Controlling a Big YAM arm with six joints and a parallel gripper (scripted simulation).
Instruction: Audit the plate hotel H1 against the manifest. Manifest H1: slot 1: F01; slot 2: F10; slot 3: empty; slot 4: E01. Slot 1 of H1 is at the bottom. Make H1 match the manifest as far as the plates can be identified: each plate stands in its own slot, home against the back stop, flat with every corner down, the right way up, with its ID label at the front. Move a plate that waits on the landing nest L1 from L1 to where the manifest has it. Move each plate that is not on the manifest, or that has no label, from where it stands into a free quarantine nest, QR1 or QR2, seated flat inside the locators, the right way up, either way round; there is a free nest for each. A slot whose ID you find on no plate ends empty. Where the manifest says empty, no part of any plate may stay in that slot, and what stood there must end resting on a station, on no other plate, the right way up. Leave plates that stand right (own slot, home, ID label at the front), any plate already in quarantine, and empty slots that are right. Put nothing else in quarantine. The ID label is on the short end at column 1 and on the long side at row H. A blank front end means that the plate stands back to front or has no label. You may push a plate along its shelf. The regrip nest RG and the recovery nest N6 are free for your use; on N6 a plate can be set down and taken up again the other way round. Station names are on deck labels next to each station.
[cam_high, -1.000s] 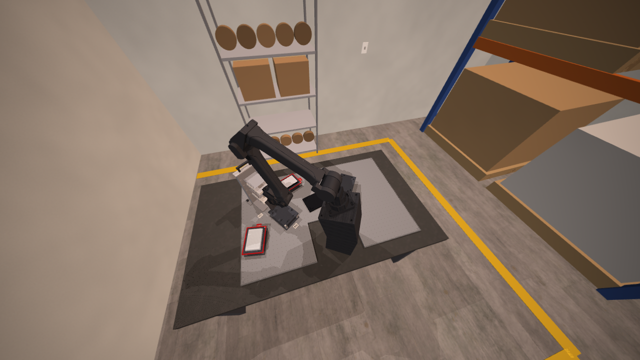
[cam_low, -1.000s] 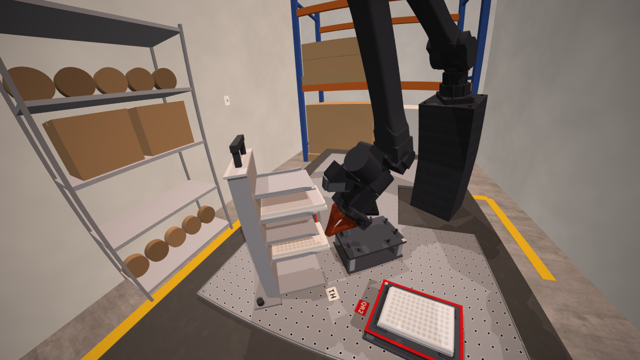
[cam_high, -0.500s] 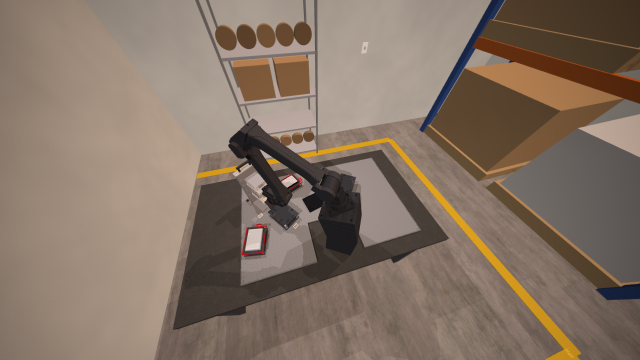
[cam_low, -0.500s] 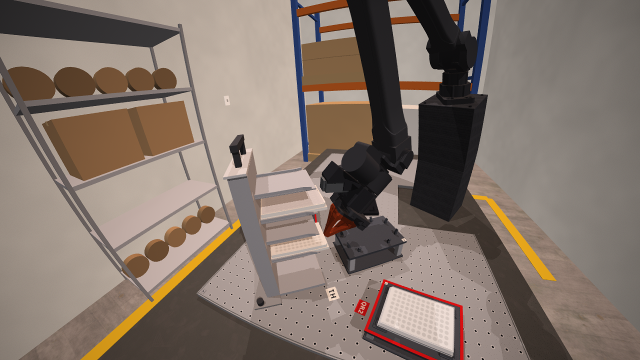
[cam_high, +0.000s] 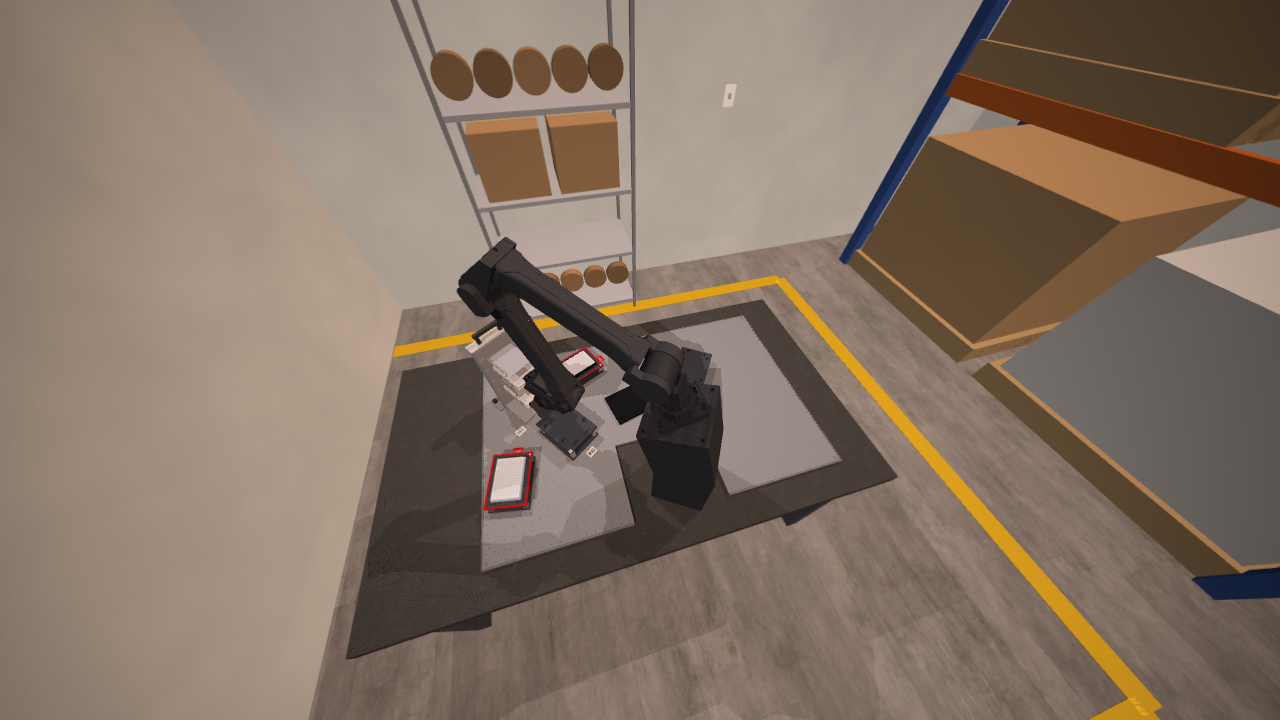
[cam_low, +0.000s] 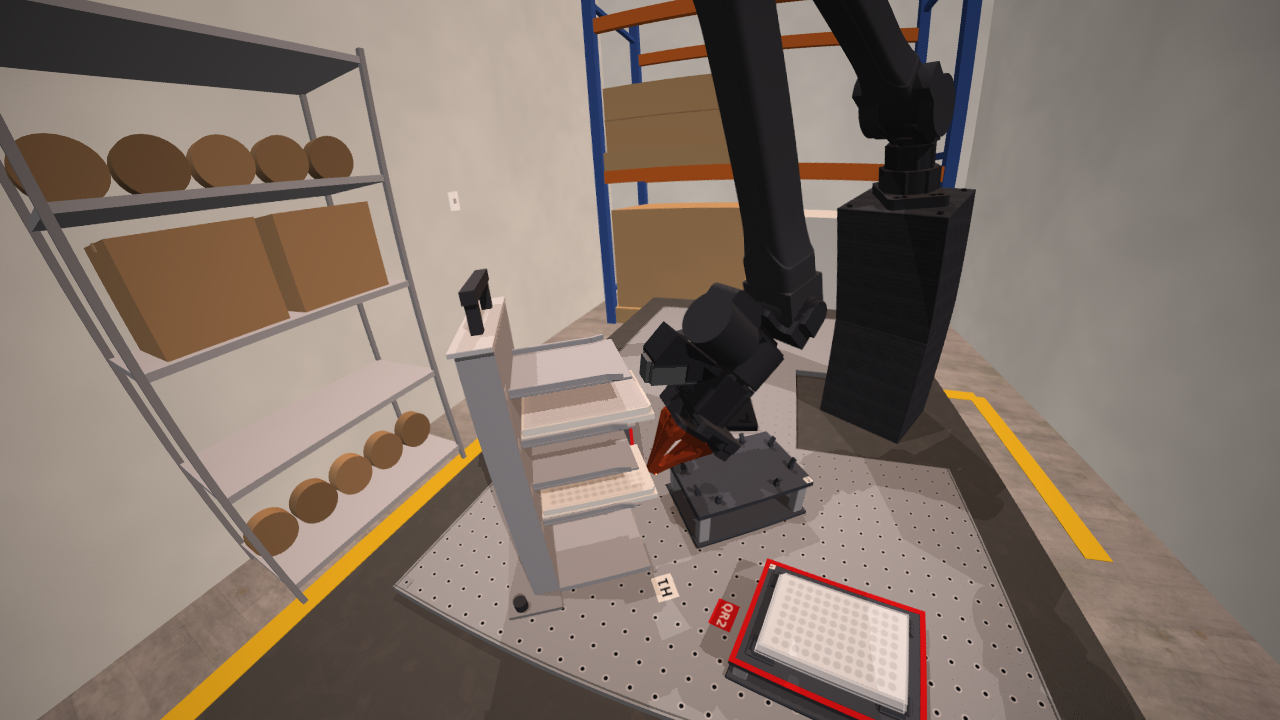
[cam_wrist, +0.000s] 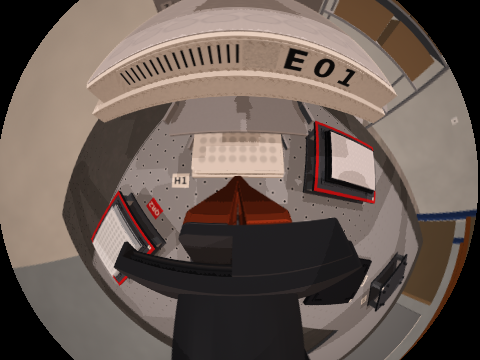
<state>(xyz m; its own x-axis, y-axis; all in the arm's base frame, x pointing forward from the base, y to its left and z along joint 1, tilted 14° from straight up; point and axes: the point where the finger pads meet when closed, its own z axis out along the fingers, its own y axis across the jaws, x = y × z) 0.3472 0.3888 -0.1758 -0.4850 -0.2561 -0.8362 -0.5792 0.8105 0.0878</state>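
Observation:
The plate hotel H1 (cam_low: 490, 438) (cam_high: 503, 362) stands on the deck. A white plate labelled E01 (cam_wrist: 234, 63) (cam_low: 586, 407) lies on the upper shelf, label at the front. A second white plate (cam_low: 590, 494) (cam_wrist: 236, 155) lies two shelves lower; I cannot read any label on it. The shelf between them and the bottom shelf show no plate. My gripper (cam_low: 664, 458) (cam_wrist: 237, 181) is shut on nothing, its red fingers pointing at the front end of the lower plate, right at its edge. The arm hides the gripper in the top view.
A white plate (cam_low: 836, 640) (cam_high: 507, 479) (cam_wrist: 115, 236) lies in the red-framed nest QR2. Another plate (cam_high: 580, 362) (cam_wrist: 350, 160) lies in a second red-framed nest behind the hotel. A black block nest (cam_low: 747, 488) (cam_high: 565, 431) sits just under my wrist. The arm's pedestal (cam_low: 895, 304) stands behind.

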